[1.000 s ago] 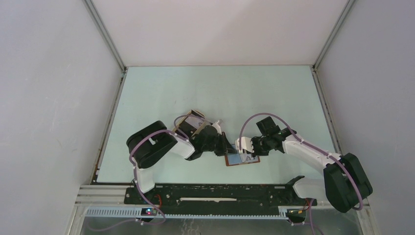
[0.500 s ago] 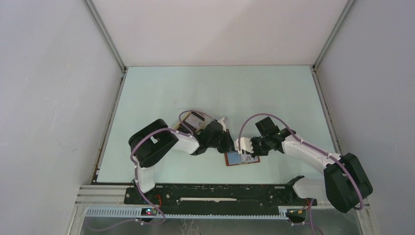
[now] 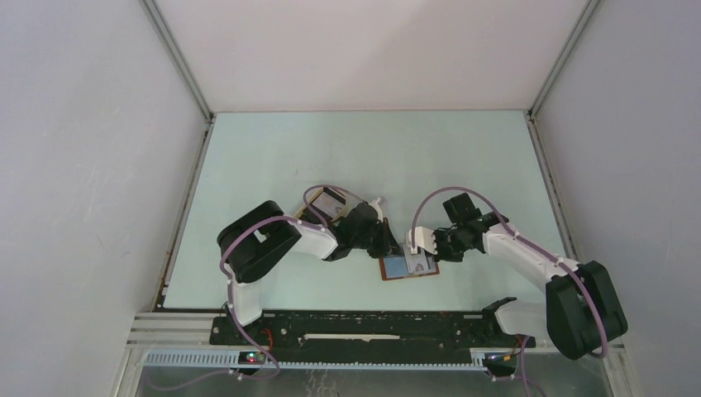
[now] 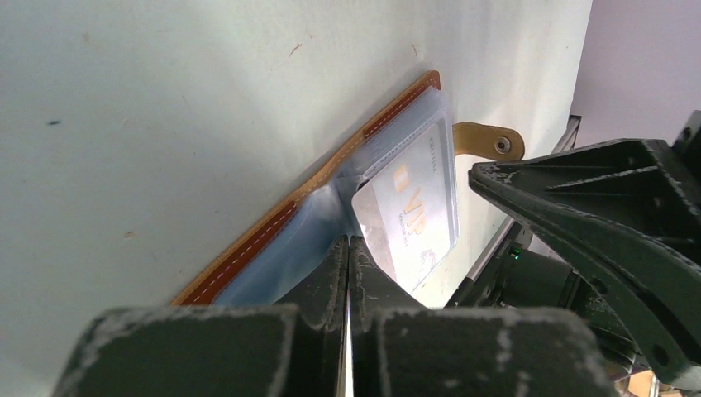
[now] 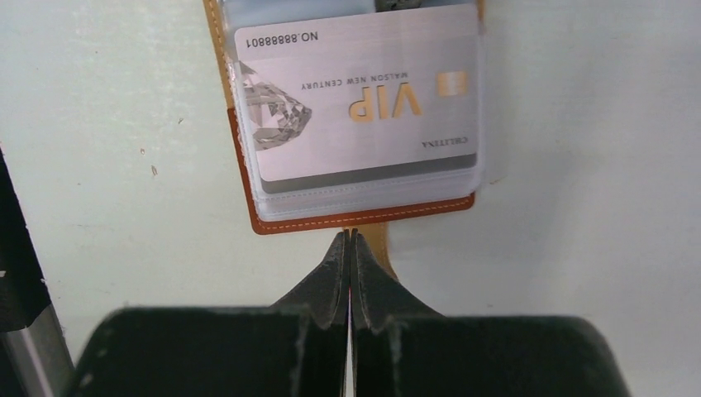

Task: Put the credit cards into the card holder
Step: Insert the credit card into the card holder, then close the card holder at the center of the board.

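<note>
The card holder [image 3: 390,271] lies open near the table's front edge, brown with clear inner sleeves. A silver VIP credit card [image 5: 355,99] sits inside its top sleeve, also seen in the left wrist view as the same card [image 4: 413,211]. My left gripper [image 4: 348,241] is shut, its tips pressing on the clear sleeve at the holder's left side. Shut as well, my right gripper [image 5: 349,236] has its tips over the tan clasp tab [image 5: 380,241] just outside the holder's edge, holding nothing. From above, the left gripper [image 3: 392,253] and right gripper [image 3: 420,251] flank the holder.
More credit cards [image 3: 332,199] lie in an open box behind the left arm, partly under its cable. The right gripper's fingers [image 4: 579,207] stand close on the right in the left wrist view. A black rail [image 3: 372,327] runs along the near edge.
The left gripper stayed at the holder's left edge. The right gripper drew back from over the holder to its far edge, leaving the VIP card in the sleeve.
</note>
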You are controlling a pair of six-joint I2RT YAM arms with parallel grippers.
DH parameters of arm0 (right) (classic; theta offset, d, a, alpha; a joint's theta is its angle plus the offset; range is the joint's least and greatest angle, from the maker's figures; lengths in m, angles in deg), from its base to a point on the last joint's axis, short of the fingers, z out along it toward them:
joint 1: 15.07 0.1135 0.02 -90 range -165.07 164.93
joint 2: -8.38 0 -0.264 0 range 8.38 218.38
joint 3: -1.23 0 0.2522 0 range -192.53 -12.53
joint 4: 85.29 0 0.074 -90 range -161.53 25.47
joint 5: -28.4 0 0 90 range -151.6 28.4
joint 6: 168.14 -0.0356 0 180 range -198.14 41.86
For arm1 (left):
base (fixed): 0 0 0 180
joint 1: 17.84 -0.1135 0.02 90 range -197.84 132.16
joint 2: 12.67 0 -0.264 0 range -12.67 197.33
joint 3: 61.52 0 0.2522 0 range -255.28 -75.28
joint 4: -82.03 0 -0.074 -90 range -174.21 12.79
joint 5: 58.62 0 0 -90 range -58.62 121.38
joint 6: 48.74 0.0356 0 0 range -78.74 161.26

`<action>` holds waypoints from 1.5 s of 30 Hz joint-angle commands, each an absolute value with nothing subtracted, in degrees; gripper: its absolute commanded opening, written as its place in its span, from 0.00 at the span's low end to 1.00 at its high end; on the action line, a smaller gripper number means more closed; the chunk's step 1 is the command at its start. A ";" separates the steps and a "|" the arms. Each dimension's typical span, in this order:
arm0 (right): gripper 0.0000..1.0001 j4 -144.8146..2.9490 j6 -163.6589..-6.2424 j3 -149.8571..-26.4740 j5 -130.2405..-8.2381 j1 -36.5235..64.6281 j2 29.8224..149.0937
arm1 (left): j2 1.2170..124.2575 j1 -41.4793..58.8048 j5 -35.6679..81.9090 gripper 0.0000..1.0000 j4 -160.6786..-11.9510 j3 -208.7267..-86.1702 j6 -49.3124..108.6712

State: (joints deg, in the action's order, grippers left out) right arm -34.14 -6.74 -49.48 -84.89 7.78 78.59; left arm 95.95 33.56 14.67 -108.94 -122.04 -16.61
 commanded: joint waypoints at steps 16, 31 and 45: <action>0.00 -34.01 -8.67 -52.08 -84.27 13.34 84.78 | 97.07 36.10 16.23 0.00 -101.70 -129.44 -13.30; 0.07 -33.54 -8.94 -52.08 -86.91 11.01 82.13 | 94.64 37.62 16.21 0.01 -100.02 -130.93 -12.79; 0.11 -30.64 -6.87 -52.08 -91.01 7.60 78.74 | 89.98 36.70 19.82 0.05 -92.74 -130.35 -8.78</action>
